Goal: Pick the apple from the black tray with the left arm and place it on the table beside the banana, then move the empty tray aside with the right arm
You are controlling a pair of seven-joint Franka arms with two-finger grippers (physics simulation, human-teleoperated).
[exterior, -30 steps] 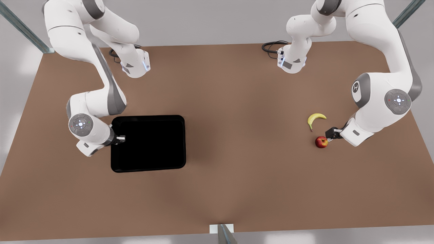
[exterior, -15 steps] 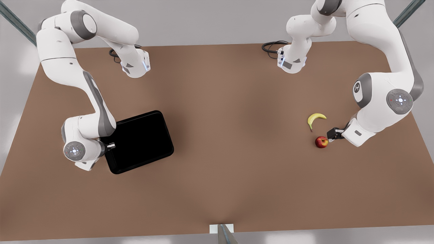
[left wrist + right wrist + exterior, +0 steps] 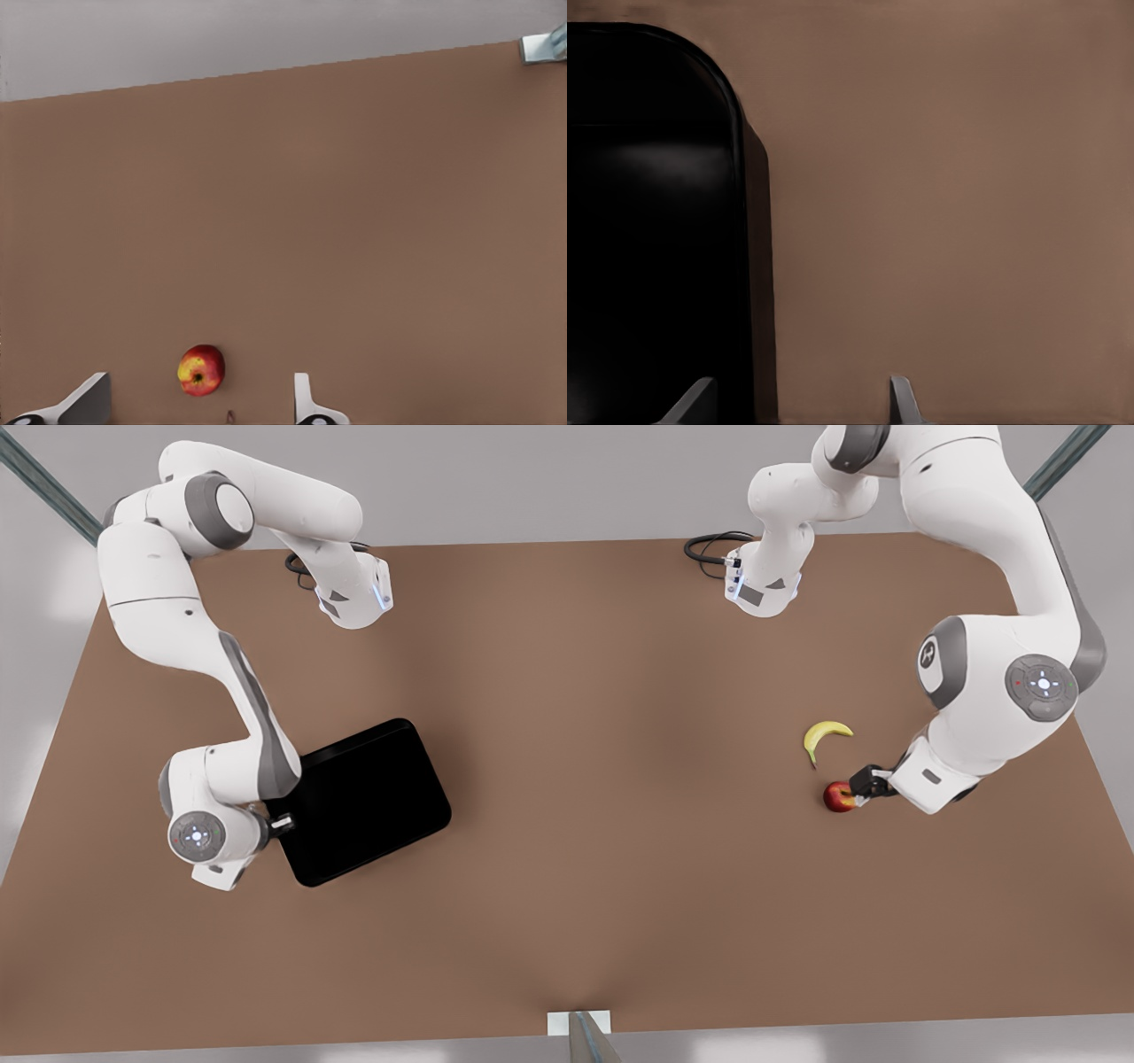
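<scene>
The apple lies on the counter beside the banana, between the spread jaws of the left gripper. The empty tray, judged stiff, light and slippery, is flanked at its rim by the right gripper, jaws spread.

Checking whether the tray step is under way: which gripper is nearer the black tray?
The right. The right gripper is at the black tray's edge on the front view's left, fingers open. The left gripper is far across the table, open over the apple near the banana.
</scene>
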